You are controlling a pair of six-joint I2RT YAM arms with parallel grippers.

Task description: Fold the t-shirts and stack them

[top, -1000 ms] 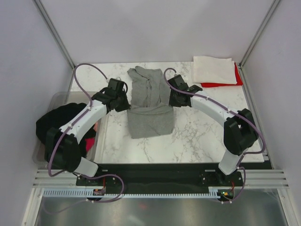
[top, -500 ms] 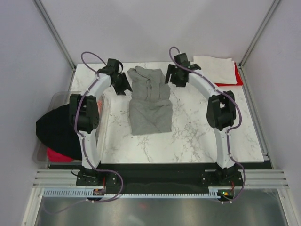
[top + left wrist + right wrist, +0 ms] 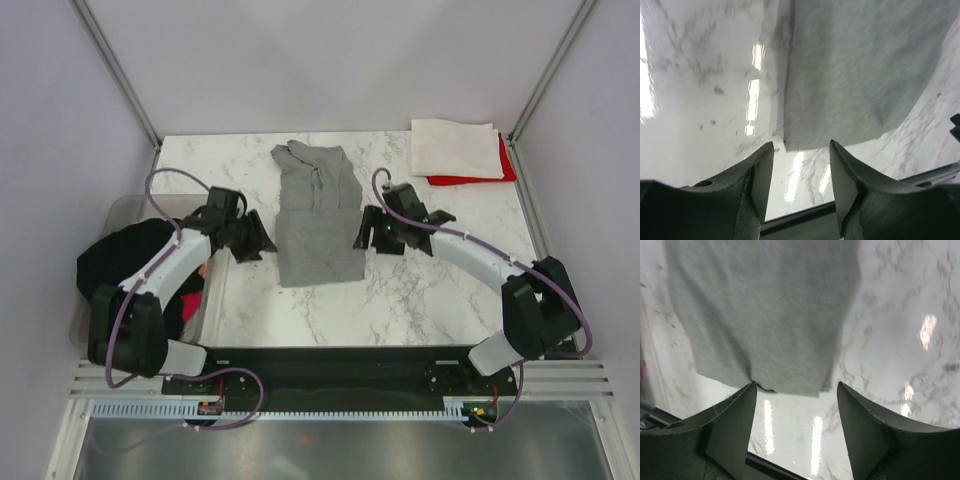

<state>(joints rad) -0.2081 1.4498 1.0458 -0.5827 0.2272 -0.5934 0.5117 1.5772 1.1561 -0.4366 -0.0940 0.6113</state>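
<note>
Grey t-shirt (image 3: 320, 235), blurred, cropped in both wrist views

I'm running a lab test cell. White panel walls (image 3: 330, 60), aluminium post (image 3: 115, 72) upper left, marble-look tabletop (image 3: 430, 290) centre.

The marble tabletop (image 3: 440, 290) carries a grey shirt (image 3: 318, 215), partly folded, in the middle and reaching toward the far edge. In the far right corner lies a red shirt (image 3: 470, 180) with a folded white shirt (image 3: 452, 148) on top. A clear tub (image 3: 130, 210) stands at the left edge.
</note>
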